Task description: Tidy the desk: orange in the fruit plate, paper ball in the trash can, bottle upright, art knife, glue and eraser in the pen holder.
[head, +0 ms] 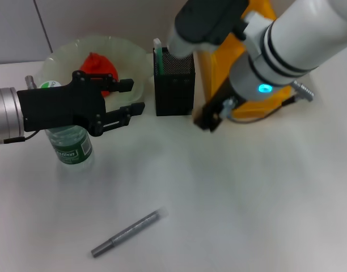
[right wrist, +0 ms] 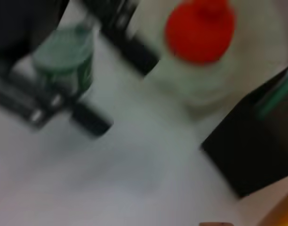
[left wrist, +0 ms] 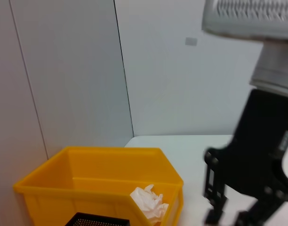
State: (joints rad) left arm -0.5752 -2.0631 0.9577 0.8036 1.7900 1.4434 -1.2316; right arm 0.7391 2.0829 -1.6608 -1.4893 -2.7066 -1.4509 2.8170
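The bottle (head: 71, 144) stands upright on the desk (head: 236, 192), just below my left gripper (head: 136, 95), which hovers open and empty. The orange (head: 100, 65) lies in the fruit plate (head: 136, 59). In the pen holder (head: 174, 85) the glue sticks up. On the near part of the desk lies the art knife. The paper ball (left wrist: 148, 201) sits inside the trash can (left wrist: 87, 172). Right of the pen holder, my right gripper (head: 210, 120) hangs low with its fingers closed on the eraser.
My right arm (head: 298, 39) reaches across in front of the trash can (head: 241, 62) and hides most of it. A grey panelled wall (left wrist: 64, 70) rises behind the desk. The pen holder stands tight between the fruit plate and the trash can.
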